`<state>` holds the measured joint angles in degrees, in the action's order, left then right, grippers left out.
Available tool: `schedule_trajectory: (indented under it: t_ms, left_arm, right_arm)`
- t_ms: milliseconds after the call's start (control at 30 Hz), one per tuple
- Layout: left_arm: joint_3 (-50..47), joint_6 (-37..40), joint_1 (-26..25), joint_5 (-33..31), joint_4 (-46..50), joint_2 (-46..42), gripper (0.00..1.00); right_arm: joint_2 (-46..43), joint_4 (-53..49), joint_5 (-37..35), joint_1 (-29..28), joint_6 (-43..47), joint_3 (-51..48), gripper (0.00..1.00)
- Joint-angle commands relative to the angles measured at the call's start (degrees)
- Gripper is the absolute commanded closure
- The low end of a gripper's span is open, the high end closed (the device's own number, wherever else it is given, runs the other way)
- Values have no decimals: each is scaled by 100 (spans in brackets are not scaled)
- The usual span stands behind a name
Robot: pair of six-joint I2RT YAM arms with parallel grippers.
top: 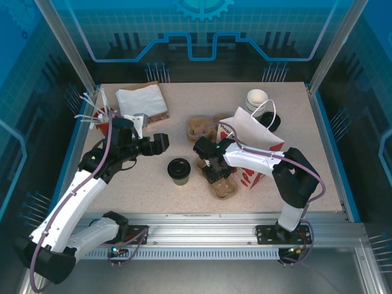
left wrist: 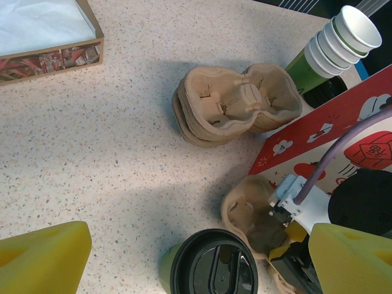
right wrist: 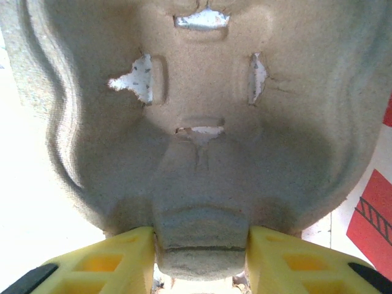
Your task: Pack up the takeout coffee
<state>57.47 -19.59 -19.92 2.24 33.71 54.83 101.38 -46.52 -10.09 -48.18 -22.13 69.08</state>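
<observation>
The takeout coffee (top: pixel 179 170), an olive-green cup with a black lid, stands upright on the table near the middle front. In the left wrist view the takeout coffee (left wrist: pixel 214 264) sits at the bottom edge. My left gripper (top: pixel 160 144) hovers up and to the left of it, open, with its yellow fingers (left wrist: pixel 46 257) spread wide and nothing between them. My right gripper (top: pixel 214 166) is shut on the centre ridge of a brown pulp cup carrier (top: pixel 223 181) lying just right of the coffee. Both yellow pads (right wrist: pixel 131 254) press against that ridge of the carrier (right wrist: pixel 202 122).
A stack of pulp carriers (top: pixel 202 127) lies behind the coffee. A red-and-white paper bag (top: pixel 257 144) stands on the right, with stacked lidless cups (top: pixel 257 99) and a loose black lid (top: pixel 273 121) behind it. A napkin box (top: pixel 144 101) sits at the back left.
</observation>
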Motion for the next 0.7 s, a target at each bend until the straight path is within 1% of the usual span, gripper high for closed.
schedule_trajectory:
  t_ms: [0, 200, 500, 667]
  left_arm:
    - [-92, -27, 50, 141, -155, -86, 7]
    - [-105, -35, 50, 163, -168, -86, 7]
    - [-105, -67, 50, 181, -206, -77, 7]
    - [-87, -84, 53, 198, -242, -77, 7]
  right_arm:
    - [13, 29, -39, 80, -58, -62, 60]
    - [-213, -105, -78, 51, -81, 7, 65]
    - [-848, -600, -307, -144, -142, 488, 66]
    - [-1091, -665, -155, -226, -123, 852, 67]
